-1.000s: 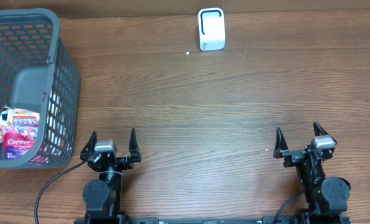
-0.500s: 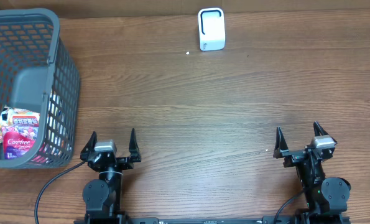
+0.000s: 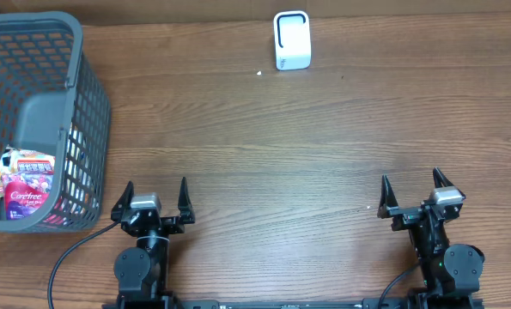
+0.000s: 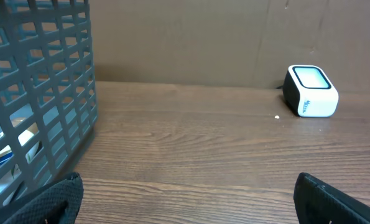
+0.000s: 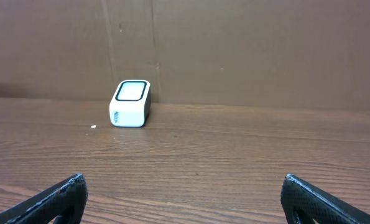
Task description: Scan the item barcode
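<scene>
So, left claw (image 3: 156,184): jaws spread wide, nothing between them, nothing touched.
Right claw (image 3: 411,176): likewise wide open and empty, well apart from the left claw across the table (image 3: 281,146).
Basket (image 3: 96,120): just ahead and to the left of the left claw, with its near corner close to the left finger. Risk: a straight reach forward could catch the mesh wall and shove or tip the basket, because its rim stands higher than the claw does now.
Item (image 3: 23,187): a red and pink packet lying inside the basket, ahead and left of the left claw, against the near wall. Risk: it looks flat and slick, so a pinch from above may slide off it, or may drag out the pale things beside it. I cannot tell where the barcode is, so it may come up facing away.
Scanner (image 3: 291,39): far ahead, right of the left claw's line and left of the right claw's, well apart from both. Risk: a packet held askew or crumpled probably will not read in its window.
Arm pose: both arms folded back at the near table edge, wrists level, fingers pointing forward well above the wood.
</scene>
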